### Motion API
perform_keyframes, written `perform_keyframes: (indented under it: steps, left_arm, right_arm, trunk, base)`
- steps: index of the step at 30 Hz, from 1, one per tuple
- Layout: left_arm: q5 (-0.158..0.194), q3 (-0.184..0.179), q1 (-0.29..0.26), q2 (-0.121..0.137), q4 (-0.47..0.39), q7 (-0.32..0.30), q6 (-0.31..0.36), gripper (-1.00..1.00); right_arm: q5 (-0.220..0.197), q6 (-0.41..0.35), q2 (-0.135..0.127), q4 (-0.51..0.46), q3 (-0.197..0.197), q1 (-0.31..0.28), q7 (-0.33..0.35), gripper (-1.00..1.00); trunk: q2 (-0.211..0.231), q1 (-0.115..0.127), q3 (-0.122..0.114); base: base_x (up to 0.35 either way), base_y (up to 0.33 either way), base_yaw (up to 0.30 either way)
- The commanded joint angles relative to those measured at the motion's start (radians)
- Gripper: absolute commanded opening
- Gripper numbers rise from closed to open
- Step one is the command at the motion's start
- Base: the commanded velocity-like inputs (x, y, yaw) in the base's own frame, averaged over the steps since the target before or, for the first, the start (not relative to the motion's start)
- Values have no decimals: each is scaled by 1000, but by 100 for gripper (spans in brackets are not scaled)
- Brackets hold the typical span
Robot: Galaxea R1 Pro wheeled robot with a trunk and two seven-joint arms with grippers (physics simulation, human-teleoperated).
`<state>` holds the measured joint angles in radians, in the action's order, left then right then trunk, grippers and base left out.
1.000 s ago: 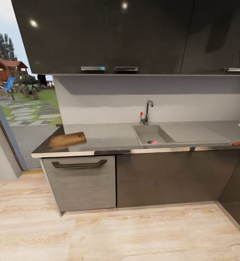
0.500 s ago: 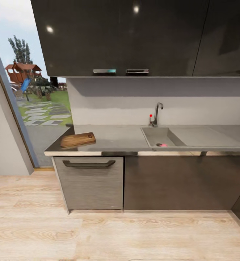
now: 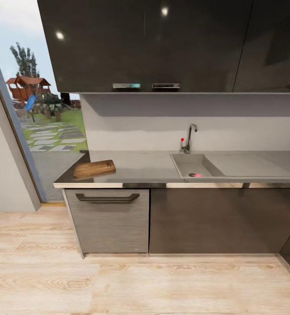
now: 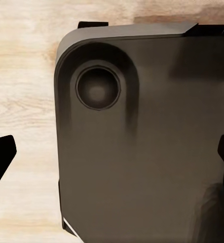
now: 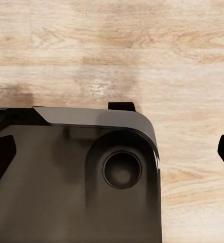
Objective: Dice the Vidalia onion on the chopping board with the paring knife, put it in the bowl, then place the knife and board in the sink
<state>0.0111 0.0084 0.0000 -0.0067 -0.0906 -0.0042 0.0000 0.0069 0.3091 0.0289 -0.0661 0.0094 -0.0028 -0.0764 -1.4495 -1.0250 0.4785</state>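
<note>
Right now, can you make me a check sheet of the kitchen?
Surface: grey countertop, floor pale wood.
Job's things: board flat at the countertop's left end; onion in the sink, by its front wall.
Clutter: nothing seen.
Grippers: left gripper and right gripper open, empty, over the robot's dark base.
Cables: nothing seen.
Surroundings: dark cabinets above, tap behind the sink, garden through the doorway at left.

Both wrists downward, jaws spread wide

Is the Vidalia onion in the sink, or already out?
In. The Vidalia onion lies on the sink floor near the front wall; the chopping board is bare.
</note>
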Motion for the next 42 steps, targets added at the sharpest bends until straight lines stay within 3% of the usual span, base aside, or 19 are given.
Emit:
perform_keyframes:
  steps: [1, 12, 23, 42]
  left_arm:
    - [1, 1, 0, 0, -1, 0, 0, 100]
    - [1, 3, 0, -1, -9, 0, -2, 100]
    - [1, 3, 0, -1, -92, 0, -3, 100]
    - [2, 3, 0, 0, -141, -1, -1, 100]
  right_arm:
    - [1, 2, 0, 0, 1, 0, -4, 100]
    - [1, 3, -1, 0, 0, 0, -5, 100]
    - [-1, 4, 0, -14, -1, 0, -2, 100]
    - [-2, 2, 0, -57, -2, 0, -3, 100]
  trunk:
    - [0, 0, 1]
    - [0, 0, 1]
    - [0, 0, 1]
    - [0, 0, 1]
  base:
    - [0, 0, 0]
    - [0, 0, 0]
    - [0, 0, 0]
    - [0, 0, 0]
